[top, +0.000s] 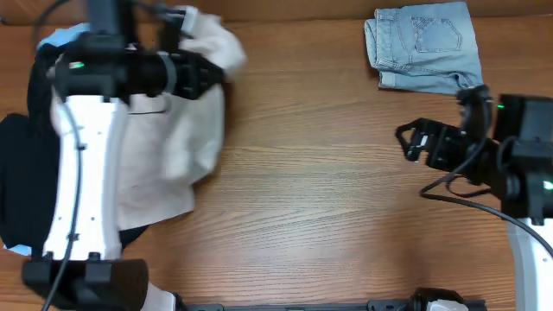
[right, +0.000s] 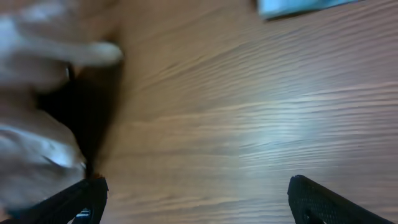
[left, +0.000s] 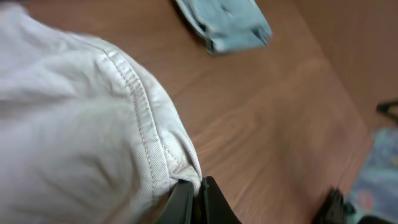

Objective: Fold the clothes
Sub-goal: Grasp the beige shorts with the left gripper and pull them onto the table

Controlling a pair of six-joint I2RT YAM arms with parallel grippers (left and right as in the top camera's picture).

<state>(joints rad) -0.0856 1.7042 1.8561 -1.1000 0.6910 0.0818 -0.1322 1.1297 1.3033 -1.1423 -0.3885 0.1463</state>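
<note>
My left gripper [left: 198,190] pinches a seamed edge of the large pale beige cotton shorts [top: 177,142], bunched at the left of the brown wooden table [top: 328,199] beside a black garment [top: 13,181]. The hold is thin, at the fingertips only, so a hard pull could slip the hem free. Dragging may catch the black cloth. My right gripper [right: 196,199] hovers spread and empty, too far off to help.
</note>
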